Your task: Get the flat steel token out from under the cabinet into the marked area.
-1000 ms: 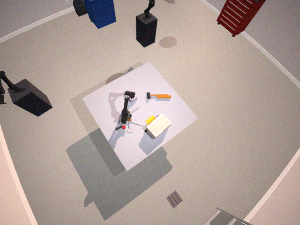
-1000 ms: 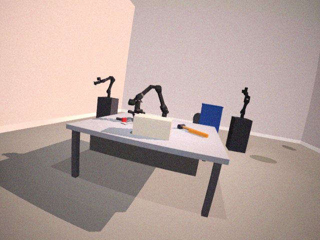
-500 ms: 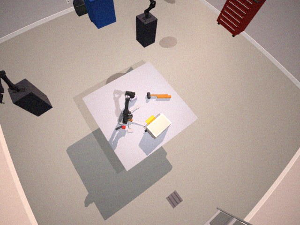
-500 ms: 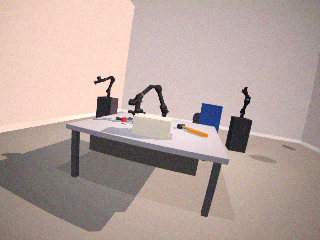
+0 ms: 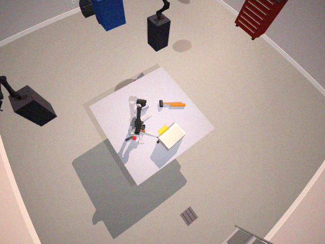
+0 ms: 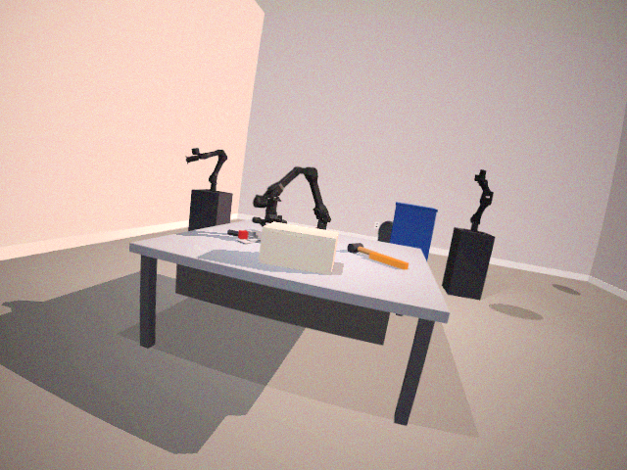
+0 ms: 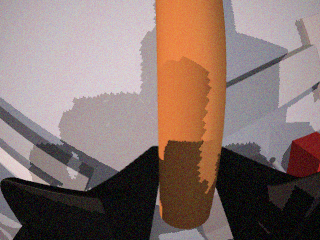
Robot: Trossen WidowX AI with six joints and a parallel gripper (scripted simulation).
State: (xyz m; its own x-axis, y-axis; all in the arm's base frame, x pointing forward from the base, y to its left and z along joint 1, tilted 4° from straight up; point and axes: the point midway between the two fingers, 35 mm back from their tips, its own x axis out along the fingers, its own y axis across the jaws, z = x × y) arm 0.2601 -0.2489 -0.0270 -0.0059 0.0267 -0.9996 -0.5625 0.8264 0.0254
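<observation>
My gripper (image 5: 139, 130) (image 6: 268, 220) (image 7: 189, 155) is shut on the orange handle (image 5: 142, 130) (image 7: 191, 100) of a tool. Its thin rod (image 5: 151, 134) reaches toward the cabinet and its far end is at the cabinet's near corner; whether it goes underneath is not clear. The cream cabinet (image 5: 172, 135) (image 6: 297, 249) stands on the table (image 5: 136, 168) (image 6: 384, 285). A yellow patch (image 5: 162, 129), apparently the marked area, lies along its front side. The steel token is not visible, and the vent slots cannot be made out.
A black-headed hammer (image 5: 161, 103) (image 6: 355, 248) with an orange handle lies on the table. A red block (image 5: 134, 138) (image 6: 243, 234) (image 7: 306, 155) lies by a dark bar (image 5: 128, 138). Pale pieces (image 5: 141, 142) lie near the gripper. A small black object (image 5: 158, 142) is by the cabinet's corner.
</observation>
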